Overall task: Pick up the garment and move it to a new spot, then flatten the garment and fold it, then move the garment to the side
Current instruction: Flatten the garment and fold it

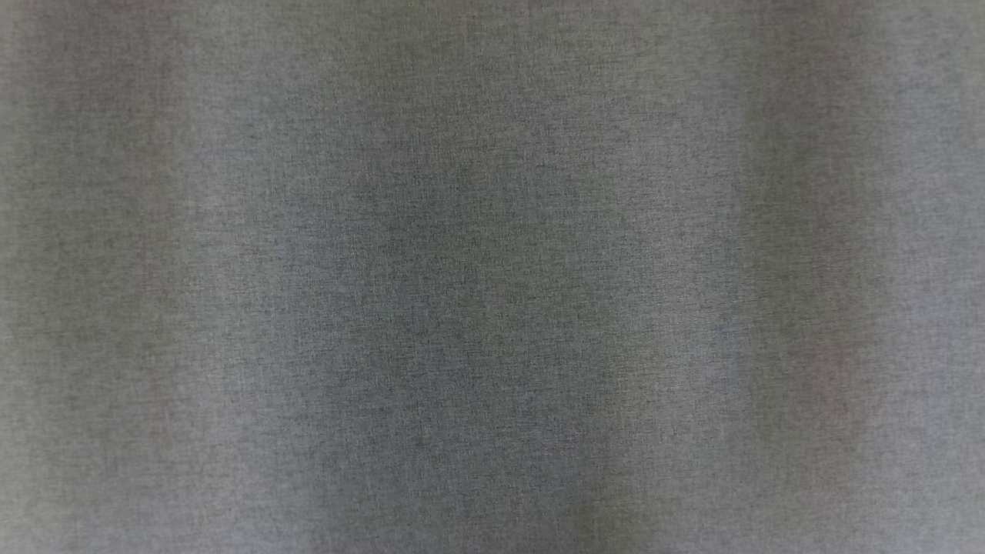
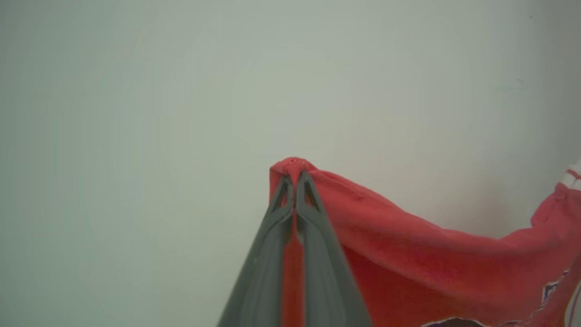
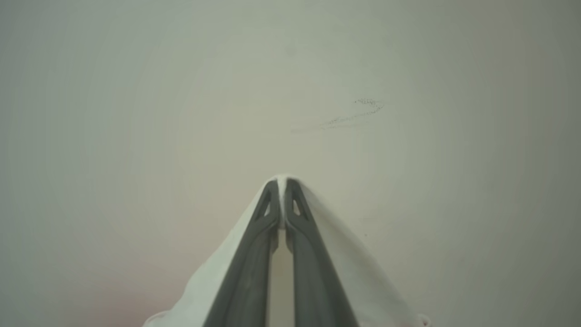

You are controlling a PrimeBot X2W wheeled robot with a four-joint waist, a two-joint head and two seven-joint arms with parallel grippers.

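- The garment (image 2: 408,254), red with a dark print low on it and a white-striped trim (image 2: 573,178), is held up off the pale surface (image 2: 136,136). In the left wrist view it runs from the fingertips away to the right and downward.
- Its upper edge sags from the pinched corner and rises again at that view's right border. Its long axis therefore seems to lie across from one arm to the other.
- The left fingers (image 2: 293,186) are pressed fully together on a small red fold at the corner. The cloth wraps over the tips and hangs behind them.
- The right fingers (image 3: 281,190) are likewise closed tight, on a peak of white cloth (image 3: 363,272) that drapes down both sides of them. A red speck at its lower edge suggests this is a pale part of the same garment, though that cannot be confirmed.
- Beyond the right fingers the surface (image 3: 136,113) carries a faint scuff mark (image 3: 349,116), well apart from the cloth.
- The head view gives a close, blurred grey weave (image 1: 492,277). It cannot be told whether this is the garment hanging before the camera.
- Judged from this, each arm holds one end, so neither is nearer. The coming move turns on keeping the two pinches apart along that edge so the cloth lands spread out.
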